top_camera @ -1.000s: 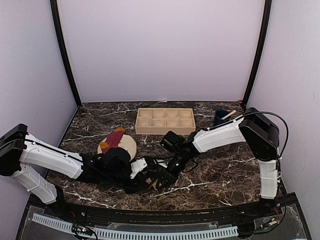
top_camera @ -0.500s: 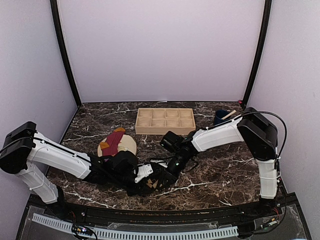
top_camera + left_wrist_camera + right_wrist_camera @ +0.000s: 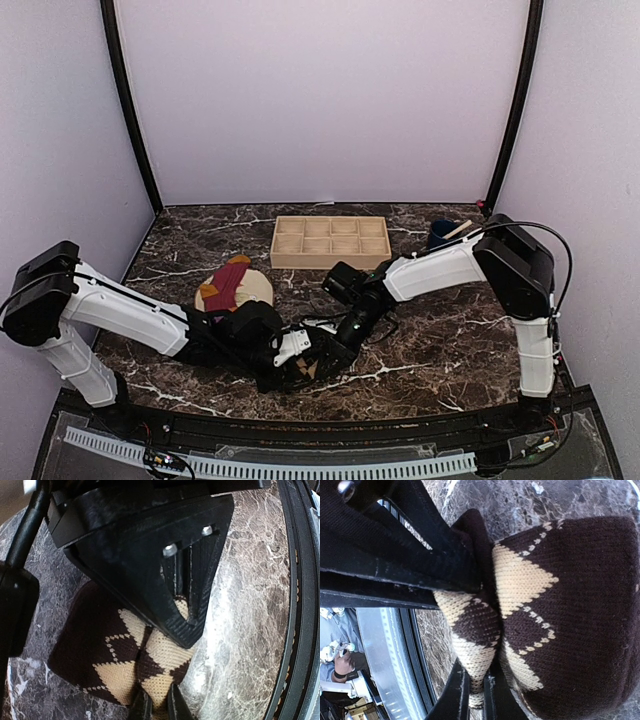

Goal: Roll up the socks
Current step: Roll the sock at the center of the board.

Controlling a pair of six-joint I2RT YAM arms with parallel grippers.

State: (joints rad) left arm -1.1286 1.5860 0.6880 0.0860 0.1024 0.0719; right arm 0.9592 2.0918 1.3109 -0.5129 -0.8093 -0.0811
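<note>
- Your left gripper (image 3: pixel 158 706) is clenched on the argyle sock (image 3: pixel 107 650). In the left wrist view its two fingertips pinch a tan fold at the sock's edge, at 6 o'clock in the frame.
- Your right gripper (image 3: pixel 476 692) is also clamped on that sock. In the right wrist view a narrow fold of brown and tan knit is squeezed between its fingers.
- The two grippers meet tip to tip over the sock, and each one fills the upper part of the other's wrist view.
- The argyle sock lies bunched on the marble table (image 3: pixel 450 330). In the top view it sits at 6 o'clock, near the front edge and between both arms.
- The magenta sock (image 3: pixel 229 280) lies across a round beige plate (image 3: pixel 258 292), at about 10 o'clock from the argyle sock and apart from both grippers.
- A wooden divider tray (image 3: pixel 331 241) sits at 12 o'clock, near the back wall.
</note>
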